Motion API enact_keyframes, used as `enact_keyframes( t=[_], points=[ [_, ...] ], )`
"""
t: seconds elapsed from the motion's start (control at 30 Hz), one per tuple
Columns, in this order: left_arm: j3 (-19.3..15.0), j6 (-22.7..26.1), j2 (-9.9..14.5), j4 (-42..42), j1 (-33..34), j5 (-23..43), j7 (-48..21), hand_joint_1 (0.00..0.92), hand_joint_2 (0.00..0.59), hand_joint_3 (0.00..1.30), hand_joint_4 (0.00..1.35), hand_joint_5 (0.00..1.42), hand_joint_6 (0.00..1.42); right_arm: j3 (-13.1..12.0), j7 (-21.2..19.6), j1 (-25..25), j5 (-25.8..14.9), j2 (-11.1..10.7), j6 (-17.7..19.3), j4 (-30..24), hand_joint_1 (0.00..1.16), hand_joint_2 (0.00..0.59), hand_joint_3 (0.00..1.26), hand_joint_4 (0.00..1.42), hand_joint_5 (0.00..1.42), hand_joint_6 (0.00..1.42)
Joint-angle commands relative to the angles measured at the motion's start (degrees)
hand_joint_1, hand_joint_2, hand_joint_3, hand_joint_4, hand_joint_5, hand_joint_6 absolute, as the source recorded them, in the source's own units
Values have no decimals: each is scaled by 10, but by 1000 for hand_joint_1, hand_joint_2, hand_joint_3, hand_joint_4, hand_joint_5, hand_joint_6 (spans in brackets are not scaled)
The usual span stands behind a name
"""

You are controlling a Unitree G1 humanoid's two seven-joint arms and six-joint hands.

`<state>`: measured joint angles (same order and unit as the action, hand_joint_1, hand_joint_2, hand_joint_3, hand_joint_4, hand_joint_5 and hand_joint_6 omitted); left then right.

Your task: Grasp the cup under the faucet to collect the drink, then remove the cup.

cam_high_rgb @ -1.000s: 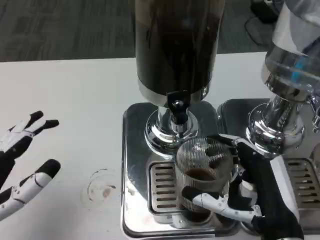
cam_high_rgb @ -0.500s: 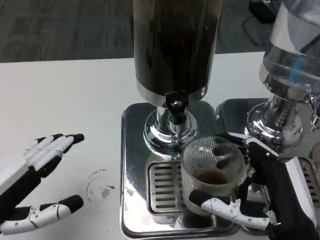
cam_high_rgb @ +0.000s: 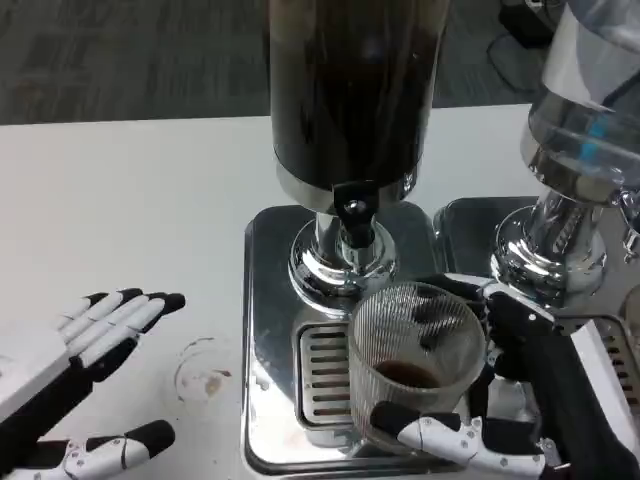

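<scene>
Two hands show in the head view over a white desk (cam_high_rgb: 150,190). At lower right of the frame, the right hand (cam_high_rgb: 500,400) wraps the ribbed clear cup (cam_high_rgb: 415,355), its thumb across the front near the base and its dark fingers behind the rim, so the cup is gripped. That cup sits low in the centre, over the slotted drip grate (cam_high_rgb: 322,370) of the silver tray (cam_high_rgb: 262,300), just below and in front of the black faucet (cam_high_rgb: 354,218), with a little dark drink at its bottom. Above, in the upper centre, stands the dark-filled dispenser (cam_high_rgb: 350,90) on its chrome foot. A second dispenser (cam_high_rgb: 585,140) with clear contents rises at the upper right. At lower left, the left hand (cam_high_rgb: 75,370) hovers beside the tray, fingers spread apart and holding nothing, near a faint ring stain (cam_high_rgb: 203,372) on the desk.
</scene>
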<state>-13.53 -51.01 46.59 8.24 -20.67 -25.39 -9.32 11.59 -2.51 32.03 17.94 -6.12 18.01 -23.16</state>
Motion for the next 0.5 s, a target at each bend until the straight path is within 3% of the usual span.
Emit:
enact_keyframes(
  t=[0.03, 0.5],
  points=[
    [-12, 0, 10, -10, -16, -5, 1, 0, 237, 0, 0, 0, 0, -1, 4, 13, -17, 0, 8, -37, 1023, 129, 546, 627, 855, 1194],
    [-23, 26, -18, -54, -49, -10, 10, 0, 261, 0, 0, 0, 0, -2, 37, 39, -44, -7, -27, -87, 1012, 128, 554, 635, 872, 1220]
  ],
)
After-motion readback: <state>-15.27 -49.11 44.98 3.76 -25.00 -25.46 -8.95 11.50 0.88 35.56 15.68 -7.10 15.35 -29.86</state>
